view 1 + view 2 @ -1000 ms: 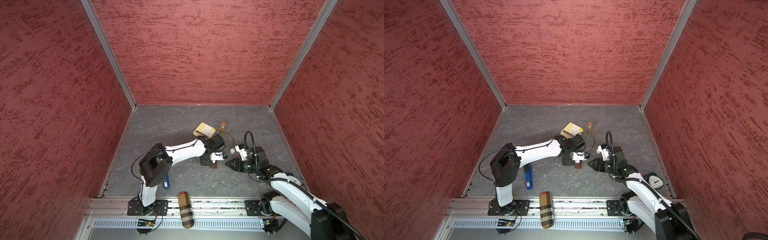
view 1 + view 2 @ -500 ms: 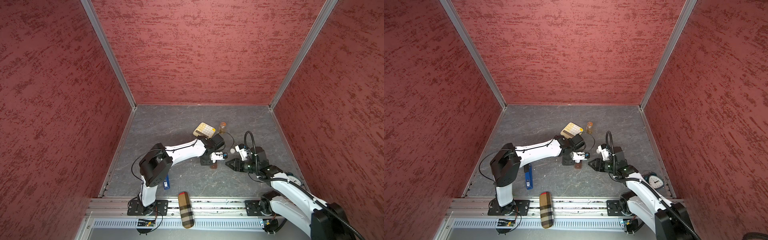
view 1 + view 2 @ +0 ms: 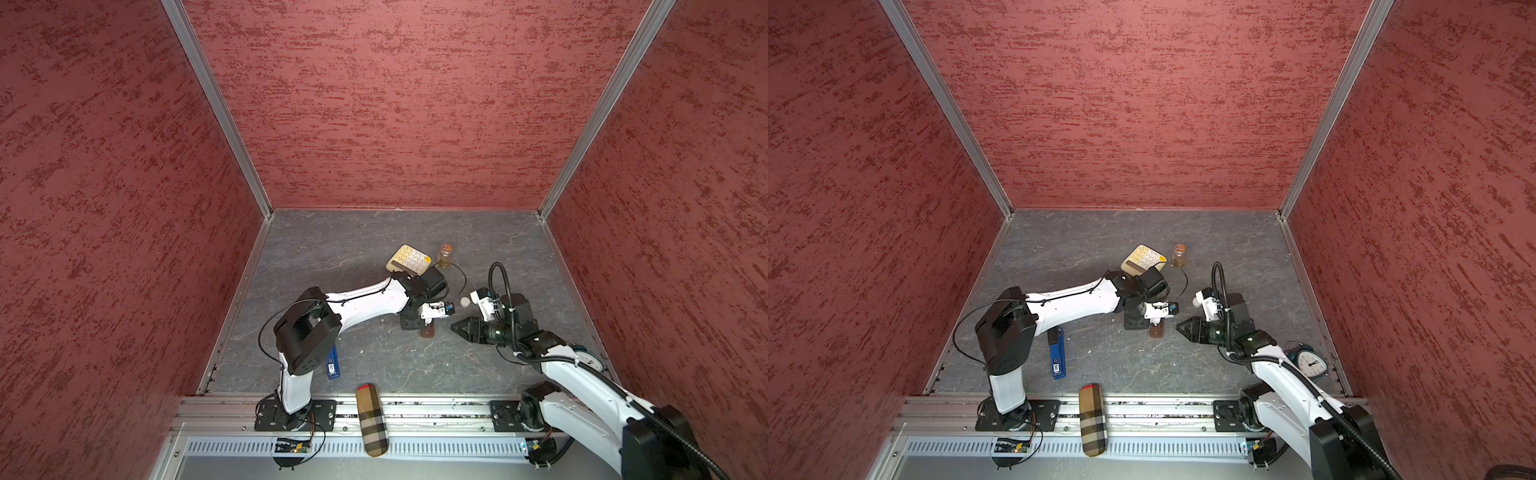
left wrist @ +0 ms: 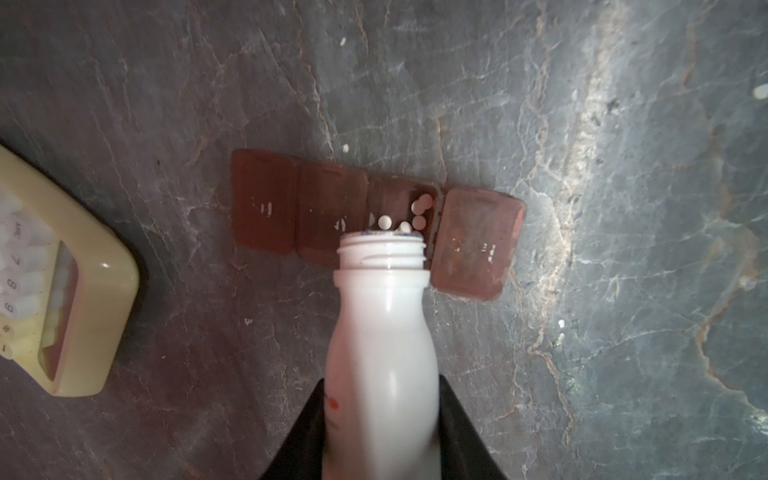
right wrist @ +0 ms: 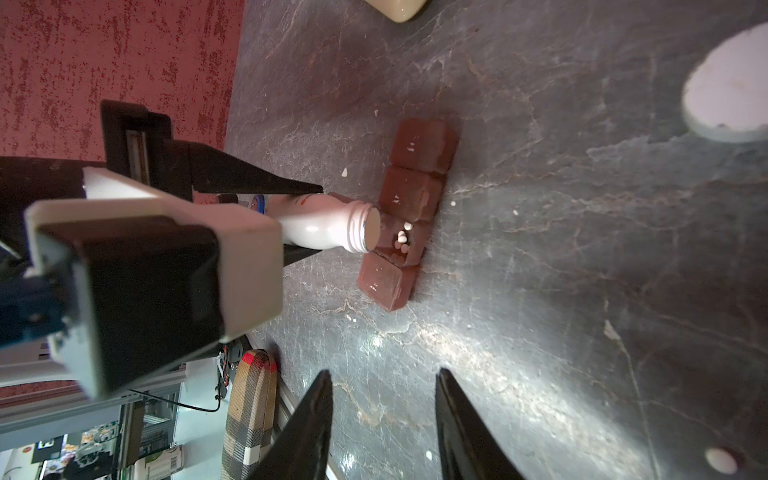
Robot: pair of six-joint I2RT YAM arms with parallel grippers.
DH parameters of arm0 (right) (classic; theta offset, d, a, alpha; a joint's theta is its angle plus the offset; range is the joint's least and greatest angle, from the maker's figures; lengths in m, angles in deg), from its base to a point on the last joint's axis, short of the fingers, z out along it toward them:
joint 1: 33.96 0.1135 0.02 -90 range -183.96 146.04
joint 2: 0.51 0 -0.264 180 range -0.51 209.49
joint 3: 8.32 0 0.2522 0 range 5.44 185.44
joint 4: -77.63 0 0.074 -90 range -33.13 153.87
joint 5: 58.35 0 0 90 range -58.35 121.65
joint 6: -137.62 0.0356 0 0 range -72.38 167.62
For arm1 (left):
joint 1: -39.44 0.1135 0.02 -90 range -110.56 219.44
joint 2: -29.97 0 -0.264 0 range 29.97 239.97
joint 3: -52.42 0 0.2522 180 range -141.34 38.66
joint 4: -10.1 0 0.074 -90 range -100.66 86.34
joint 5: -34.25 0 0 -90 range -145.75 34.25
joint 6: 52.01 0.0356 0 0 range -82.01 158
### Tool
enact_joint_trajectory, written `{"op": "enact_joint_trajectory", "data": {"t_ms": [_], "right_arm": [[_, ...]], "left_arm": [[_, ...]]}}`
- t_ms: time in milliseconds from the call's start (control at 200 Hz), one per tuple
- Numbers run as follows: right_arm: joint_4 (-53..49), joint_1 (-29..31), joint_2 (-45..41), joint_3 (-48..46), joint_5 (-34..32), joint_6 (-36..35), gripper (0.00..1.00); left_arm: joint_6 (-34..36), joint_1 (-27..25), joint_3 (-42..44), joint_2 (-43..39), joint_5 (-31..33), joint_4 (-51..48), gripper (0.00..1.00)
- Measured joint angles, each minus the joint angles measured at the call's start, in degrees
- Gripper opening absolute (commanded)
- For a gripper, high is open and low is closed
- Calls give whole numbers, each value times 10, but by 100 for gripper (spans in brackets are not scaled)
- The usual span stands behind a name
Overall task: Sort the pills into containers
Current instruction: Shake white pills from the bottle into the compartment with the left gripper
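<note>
On the gray bench, the left gripper has its jaws closed around a white bottle, which is tipped with the uncapped mouth over the pill box. The right gripper hangs near, jaws partly open and holding nothing. The pill box lies about midway between the side edges, nearer to the front edge. One compartment is open, two lids beside it are shut, and several white pills lie inside.

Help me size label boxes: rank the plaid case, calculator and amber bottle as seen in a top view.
1. plaid case, nearest the camera
2. calculator, partly behind the left arm
3. amber bottle
</note>
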Motion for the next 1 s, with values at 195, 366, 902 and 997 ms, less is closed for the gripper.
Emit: {"op": "enact_joint_trajectory", "data": {"t_ms": [195, 366, 902, 997], "right_arm": [[-6, 0, -2, 0, -1, 0, 42], [-17, 0, -9, 3, -4, 0, 42], [-43, 0, -10, 22, -10, 0, 41], [-47, 0, -10, 30, -12, 1, 42]], "left_arm": [[-4, 5, 20, -26, -9, 13, 0], [-6, 6, 48, -48, -17, 39, 0], [-31, 22, 121, -95, -38, 111, 0], [-36, 30, 140, -110, -48, 133, 0]]}}
